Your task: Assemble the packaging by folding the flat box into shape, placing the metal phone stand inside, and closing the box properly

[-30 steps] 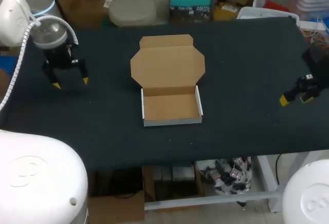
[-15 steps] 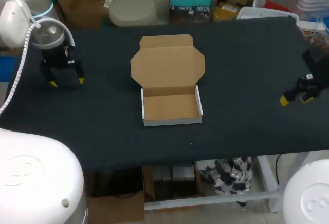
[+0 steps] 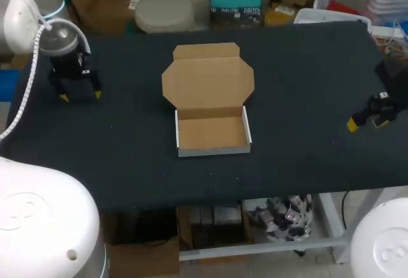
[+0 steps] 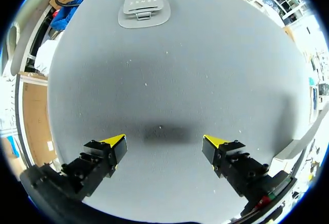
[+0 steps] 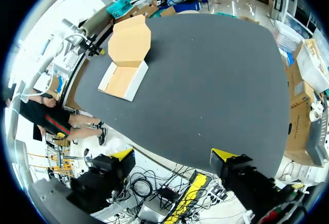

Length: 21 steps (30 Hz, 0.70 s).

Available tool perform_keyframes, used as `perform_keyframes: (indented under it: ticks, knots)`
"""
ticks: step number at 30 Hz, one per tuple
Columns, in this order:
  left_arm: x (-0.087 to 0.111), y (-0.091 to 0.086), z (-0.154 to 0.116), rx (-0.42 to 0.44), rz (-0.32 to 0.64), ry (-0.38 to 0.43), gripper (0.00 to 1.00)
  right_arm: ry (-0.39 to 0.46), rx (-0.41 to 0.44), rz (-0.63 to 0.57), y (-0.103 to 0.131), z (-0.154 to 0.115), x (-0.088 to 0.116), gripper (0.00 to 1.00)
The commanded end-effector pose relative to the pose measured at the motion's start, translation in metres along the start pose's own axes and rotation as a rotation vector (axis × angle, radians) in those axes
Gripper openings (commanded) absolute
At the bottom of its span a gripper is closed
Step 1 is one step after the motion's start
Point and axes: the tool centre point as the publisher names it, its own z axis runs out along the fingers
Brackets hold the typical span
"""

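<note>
Cardboard box (image 3: 209,96) lies mid-tabletop (image 3: 306,67), folded into shape but open; its shallow tray (image 3: 213,131), white on the outer walls, sits on the near side and shows only bare brown card inside; its lid (image 3: 208,77) stands raised, leaning back, on the far side of the tray, tuck flap (image 3: 206,51) pointing away.

Left arm (image 3: 60,41) stands well to the left of the box, about level with the lid; left jaws point down at the tabletop and stand wide, nothing between the yellow fingertips (image 3: 64,97). Left wrist view: fingertips (image 4: 114,142) far apart over bare dark tabletop (image 4: 180,80); metal phone stand (image 4: 144,5) lies flat on the tabletop, ahead of the left jaws and well apart from them; it is grey, with slot cut-outs; its place relative to the box cannot be told from this view.

Right arm (image 3: 395,77) stands well to the right of the box, about level with the tray, near the tabletop's right edge; right jaws wide, holding nothing. Right wrist view: fingertips (image 5: 122,155) far apart at the tabletop (image 5: 216,80) edge; box (image 5: 126,62) well ahead of them, lid open.
</note>
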Motion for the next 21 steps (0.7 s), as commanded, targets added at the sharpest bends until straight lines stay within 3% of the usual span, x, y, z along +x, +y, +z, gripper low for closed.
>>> perform_keyframes:
  ticks: [1,21]
  knots:
    - [-0.003,-0.016,0.006,-0.034,-0.002,-0.003,1.00,0.002,0.004,0.000,0.001,-0.002,0.000,1.00]
    - [-0.016,-0.068,0.009,-0.036,0.023,-0.006,1.00,0.002,0.004,0.000,0.001,-0.002,0.000,1.00]
